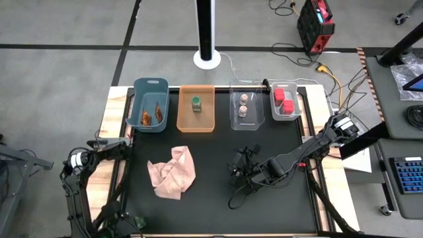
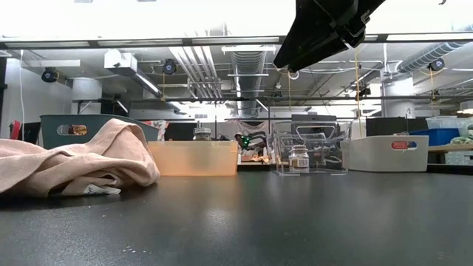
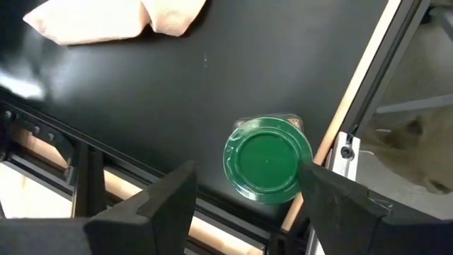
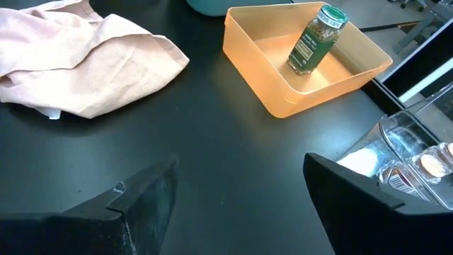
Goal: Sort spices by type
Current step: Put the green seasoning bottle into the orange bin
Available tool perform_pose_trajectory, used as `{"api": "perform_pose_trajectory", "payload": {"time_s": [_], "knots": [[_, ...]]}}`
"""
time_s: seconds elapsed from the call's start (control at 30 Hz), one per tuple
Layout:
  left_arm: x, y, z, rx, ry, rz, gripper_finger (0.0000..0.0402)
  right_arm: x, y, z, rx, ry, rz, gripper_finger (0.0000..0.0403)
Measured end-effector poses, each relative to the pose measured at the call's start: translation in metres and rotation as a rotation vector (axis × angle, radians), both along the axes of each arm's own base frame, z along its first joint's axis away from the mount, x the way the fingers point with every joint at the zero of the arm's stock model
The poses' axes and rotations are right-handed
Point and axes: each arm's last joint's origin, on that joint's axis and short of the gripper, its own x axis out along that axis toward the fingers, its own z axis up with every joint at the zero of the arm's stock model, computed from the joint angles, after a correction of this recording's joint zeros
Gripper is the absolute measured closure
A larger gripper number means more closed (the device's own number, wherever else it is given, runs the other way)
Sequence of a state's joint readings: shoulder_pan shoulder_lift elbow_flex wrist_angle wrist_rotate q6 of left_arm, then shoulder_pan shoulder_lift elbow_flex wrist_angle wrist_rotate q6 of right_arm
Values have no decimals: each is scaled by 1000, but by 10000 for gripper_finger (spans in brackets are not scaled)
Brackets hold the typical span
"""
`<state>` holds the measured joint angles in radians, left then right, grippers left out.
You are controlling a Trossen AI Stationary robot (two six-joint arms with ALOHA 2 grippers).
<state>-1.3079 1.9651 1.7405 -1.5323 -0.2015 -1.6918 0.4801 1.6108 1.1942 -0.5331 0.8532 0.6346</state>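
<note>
Hovering over dark worktop (image 1: 218, 198), lower left: left pincer (image 3: 248, 202) spread around green-capped jar (image 3: 268, 160), needing closing; right pincer (image 1: 239, 165) spread, empty, centre.

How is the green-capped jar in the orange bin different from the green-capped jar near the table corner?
The jar in the orange bin is already sorted and stands inside the orange bin; the corner jar stands loose on the black mat. Nothing hovers over the first; the left gripper hangs above the second, open. Both have green caps.

Robotics lab, exposed ceiling ducts (image 2: 244, 63), concrete floor (image 1: 66, 66), cables (image 1: 330, 73)
</note>
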Motion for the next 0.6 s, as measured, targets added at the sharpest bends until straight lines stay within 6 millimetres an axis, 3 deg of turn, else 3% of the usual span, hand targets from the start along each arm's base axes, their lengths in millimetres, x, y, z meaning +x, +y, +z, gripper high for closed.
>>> {"api": "perform_pose_trajectory", "payload": {"time_s": [0.6], "knots": [[1,-2,7,-47,-30,105,161,0,0,0,2,-2,-1,89]]}}
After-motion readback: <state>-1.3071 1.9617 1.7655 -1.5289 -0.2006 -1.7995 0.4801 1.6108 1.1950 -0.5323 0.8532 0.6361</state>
